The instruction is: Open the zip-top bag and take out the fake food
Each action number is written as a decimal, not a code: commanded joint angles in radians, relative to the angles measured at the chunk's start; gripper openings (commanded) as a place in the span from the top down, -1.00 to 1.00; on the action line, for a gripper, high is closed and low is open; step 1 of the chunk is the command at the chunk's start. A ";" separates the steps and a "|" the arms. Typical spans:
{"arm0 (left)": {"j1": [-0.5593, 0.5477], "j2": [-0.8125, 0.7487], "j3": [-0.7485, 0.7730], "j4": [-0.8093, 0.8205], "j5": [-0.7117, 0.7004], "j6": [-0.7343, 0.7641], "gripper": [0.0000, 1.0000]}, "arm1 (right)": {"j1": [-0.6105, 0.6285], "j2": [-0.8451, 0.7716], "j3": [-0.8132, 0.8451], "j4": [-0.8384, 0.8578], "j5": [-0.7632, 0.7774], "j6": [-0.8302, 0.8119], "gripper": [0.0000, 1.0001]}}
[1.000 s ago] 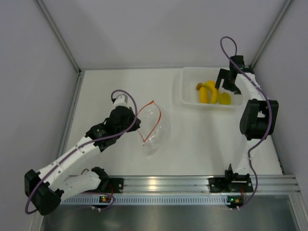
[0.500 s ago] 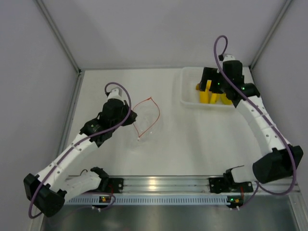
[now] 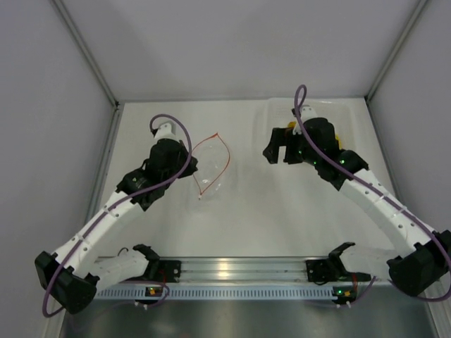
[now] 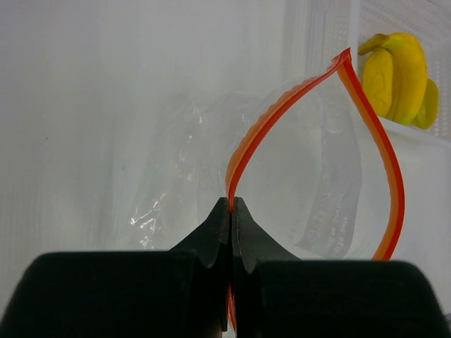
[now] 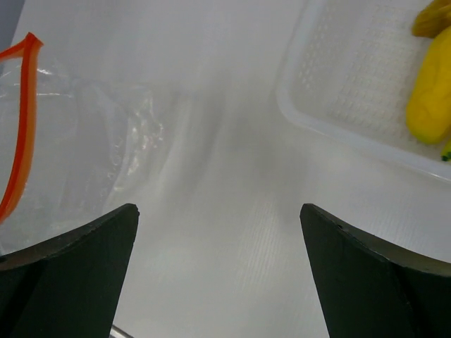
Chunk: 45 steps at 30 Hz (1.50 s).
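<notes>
Though overhead hides it, left end effector (image 4: 231,210) pinches zip-top bag (image 4: 320,183); right end effector (image 5: 217,211) gapes.

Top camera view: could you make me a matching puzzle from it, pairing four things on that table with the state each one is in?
Things
1. clear crinkly zip-top bag with an orange-red zipper strip
2. yellow plastic banana bunch
3. left gripper
4. right gripper

States
A. jaws wide apart, holding nothing
B. lying in the clear rigid plastic tray
C. mouth gaping open
D. shut on the zipper strip

Pairs: 1-C, 2-B, 3-D, 4-A
</notes>
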 commanded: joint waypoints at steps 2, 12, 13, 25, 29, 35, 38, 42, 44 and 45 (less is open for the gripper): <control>0.005 0.046 0.084 -0.046 -0.220 0.032 1.00 | 0.001 -0.084 -0.005 -0.030 0.230 -0.025 -0.99; 0.020 0.352 0.320 -0.089 -0.486 0.168 1.00 | -0.002 -0.293 -0.054 -0.131 0.348 -0.045 -0.99; 0.022 0.385 0.343 -0.087 -0.498 0.187 1.00 | 0.000 -0.307 -0.054 -0.140 0.348 -0.047 -0.99; 0.023 0.813 0.593 -0.084 -0.473 0.319 1.00 | 0.000 -0.469 -0.052 -0.242 0.428 -0.085 -0.99; 0.020 0.870 0.627 -0.083 -0.365 0.277 0.29 | -0.002 -0.490 -0.060 -0.259 0.437 -0.088 -0.99; 0.020 0.846 0.644 -0.084 -0.298 0.248 -0.50 | 0.000 -0.481 -0.075 -0.272 0.447 -0.085 -0.99; 0.020 0.761 0.623 -0.086 -0.278 0.237 -0.96 | 0.000 -0.481 -0.083 -0.269 0.470 -0.074 -0.99; 0.022 0.573 0.541 -0.087 -0.287 0.217 -0.96 | 0.000 -0.495 -0.085 -0.266 0.500 -0.067 -0.99; 0.020 0.499 0.471 -0.089 -0.314 0.204 -0.96 | 0.000 -0.498 -0.082 -0.274 0.535 -0.060 -0.99; 0.022 0.421 0.445 -0.087 -0.323 0.197 -0.96 | 0.000 -0.508 -0.083 -0.275 0.543 -0.062 -0.99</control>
